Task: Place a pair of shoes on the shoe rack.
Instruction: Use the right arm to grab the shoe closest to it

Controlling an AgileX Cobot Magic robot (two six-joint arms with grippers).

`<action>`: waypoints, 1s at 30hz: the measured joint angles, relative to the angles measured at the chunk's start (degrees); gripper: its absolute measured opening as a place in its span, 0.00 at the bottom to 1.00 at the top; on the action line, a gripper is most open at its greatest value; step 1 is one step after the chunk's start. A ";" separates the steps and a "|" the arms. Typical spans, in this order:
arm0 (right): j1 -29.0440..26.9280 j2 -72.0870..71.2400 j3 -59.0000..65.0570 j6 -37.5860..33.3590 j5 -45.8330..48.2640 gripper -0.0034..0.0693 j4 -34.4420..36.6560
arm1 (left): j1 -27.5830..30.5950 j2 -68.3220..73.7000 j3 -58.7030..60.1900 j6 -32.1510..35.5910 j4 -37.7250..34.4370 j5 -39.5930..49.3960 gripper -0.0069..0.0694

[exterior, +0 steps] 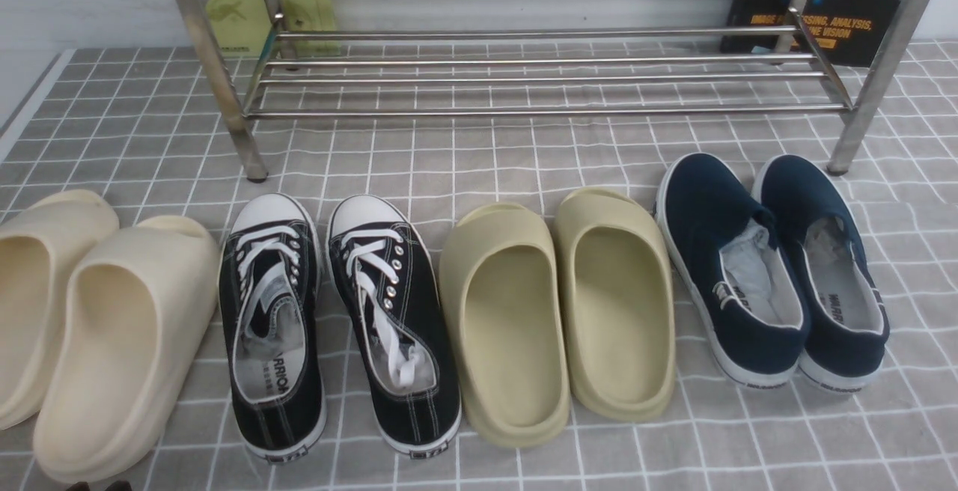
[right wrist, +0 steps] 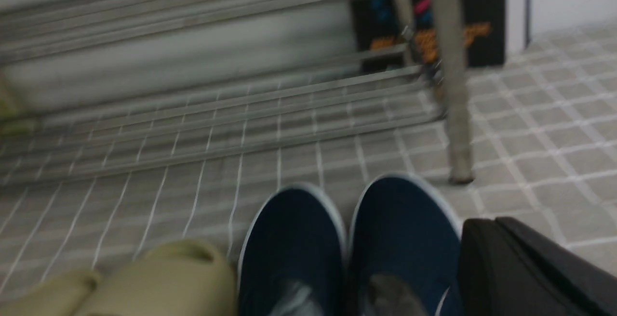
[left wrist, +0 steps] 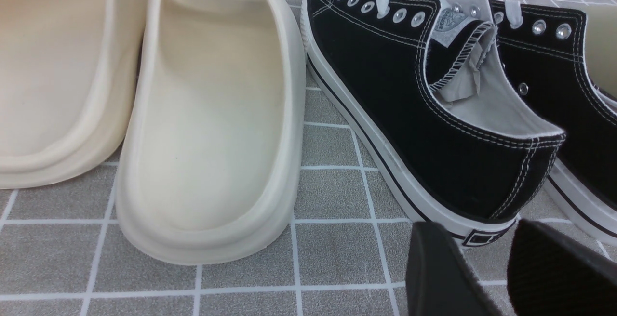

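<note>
The pair of shoes (exterior: pixel 707 210), two navy slip-ons with white soles, stands side by side on the checked cloth at the right, toes toward the shoe rack (exterior: pixel 524 111). The silver tube rack spans the back with nothing on its lower shelf. In the right wrist view the navy toes (right wrist: pixel 294 239) point at the rack's lower bars. My right gripper (right wrist: pixel 487 224) is shut and holds nothing, beside the right-hand navy shoe (right wrist: pixel 405 229). My left gripper (left wrist: pixel 475 229) is open and empty, just behind the heel of a black sneaker (left wrist: pixel 385 80).
Left of the navy pair stand olive slides (exterior: pixel 509 326), black lace-up sneakers (exterior: pixel 273 326) and cream slides (exterior: pixel 112 341), all in one row. A black book (exterior: pixel 823 19) and a green box (exterior: pixel 239 19) stand behind the rack. The cloth's left edge (exterior: pixel 30 109) runs along the table.
</note>
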 joint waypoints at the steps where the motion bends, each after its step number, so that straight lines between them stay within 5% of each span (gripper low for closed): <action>1: 0.00 0.53 -0.45 0.38 0.64 0.05 -0.66 | 0.00 0.00 0.00 0.00 0.00 0.00 0.40; 4: 7.79 9.75 -10.62 6.18 17.36 0.06 -11.95 | 0.00 0.00 0.00 0.00 0.00 0.00 0.40; 11: 15.29 25.36 -30.73 3.80 52.10 0.22 -11.18 | 0.00 0.00 0.00 0.00 0.00 0.00 0.40; 20: 17.31 35.63 -36.04 -4.54 47.30 0.55 3.67 | 0.00 0.00 0.00 0.00 0.00 0.00 0.40; 26: 17.31 41.17 -36.04 -5.80 42.12 0.56 6.44 | 0.00 0.00 0.00 0.00 0.00 0.00 0.40; 30: 17.31 44.93 -36.09 -5.99 38.96 0.45 6.58 | 0.00 0.00 0.00 0.00 0.00 0.00 0.40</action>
